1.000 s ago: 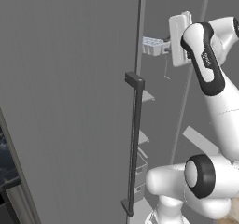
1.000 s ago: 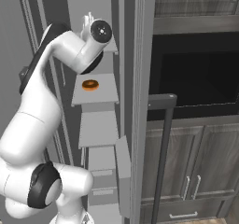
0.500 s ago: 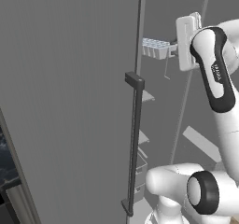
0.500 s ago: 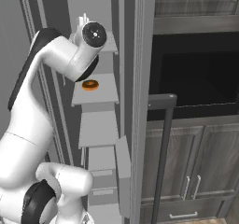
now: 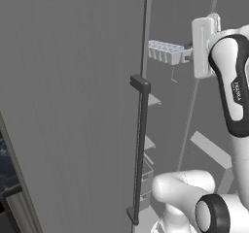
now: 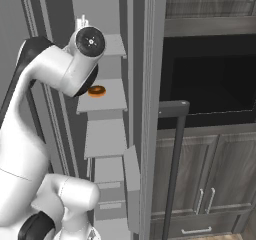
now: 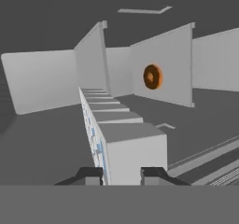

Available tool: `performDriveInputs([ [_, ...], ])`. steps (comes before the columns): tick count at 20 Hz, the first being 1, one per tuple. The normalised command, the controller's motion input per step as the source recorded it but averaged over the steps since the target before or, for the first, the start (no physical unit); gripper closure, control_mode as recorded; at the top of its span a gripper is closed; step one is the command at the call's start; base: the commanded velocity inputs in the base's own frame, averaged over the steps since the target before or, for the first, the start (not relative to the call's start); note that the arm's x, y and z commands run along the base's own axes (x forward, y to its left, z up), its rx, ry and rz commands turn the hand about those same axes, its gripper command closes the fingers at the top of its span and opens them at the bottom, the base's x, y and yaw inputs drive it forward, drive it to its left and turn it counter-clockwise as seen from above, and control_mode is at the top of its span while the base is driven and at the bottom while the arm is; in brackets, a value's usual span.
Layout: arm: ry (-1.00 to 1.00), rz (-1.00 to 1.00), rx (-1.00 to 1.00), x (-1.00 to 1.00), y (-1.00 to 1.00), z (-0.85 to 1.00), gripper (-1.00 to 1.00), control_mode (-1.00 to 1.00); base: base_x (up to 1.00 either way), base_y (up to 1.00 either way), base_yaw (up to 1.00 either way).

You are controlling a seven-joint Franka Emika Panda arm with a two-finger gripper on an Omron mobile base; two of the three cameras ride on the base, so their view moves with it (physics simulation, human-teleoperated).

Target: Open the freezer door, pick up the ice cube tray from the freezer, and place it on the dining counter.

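Observation:
The freezer door (image 5: 68, 110) stands swung open, its dark bar handle (image 5: 140, 149) facing the left base view; its edge (image 6: 147, 109) and handle (image 6: 175, 149) also show in the right base view. My gripper (image 5: 190, 55) is shut on one end of the ice cube tray (image 5: 167, 51), which hangs level in the air in front of the freezer (image 6: 105, 124) shelves. In the hand view the pale tray (image 7: 116, 129) runs away from between the finger tips of the gripper (image 7: 121, 174). I cannot tell whether the dining counter is in view.
An orange doughnut (image 6: 96, 91) (image 7: 152, 76) lies on a freezer shelf (image 6: 102, 101). Dark wood cabinets (image 6: 210, 184) and a black oven niche (image 6: 210, 84) stand right of the door. A dark glossy surface (image 5: 6, 164) peeks past the door's lower left.
The hand has drawn back from the shelves with the tray in it, the tray sliding a little right in the left base view. The elbow has swung downward.

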Motion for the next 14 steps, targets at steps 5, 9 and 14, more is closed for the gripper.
performDriveInputs([
  [5,0.0,-0.02,0.01,-0.53,-0.01,0.06,1.0,-1.0,0.0,0.0,0.0],
  [9,0.0,-0.02,0.01,-0.55,0.0,0.04,1.0,-1.0,0.0,0.0,0.0],
  [14,0.0,-0.02,0.01,-0.5,-0.02,0.02,1.0,-1.0,0.0,0.0,0.0],
])
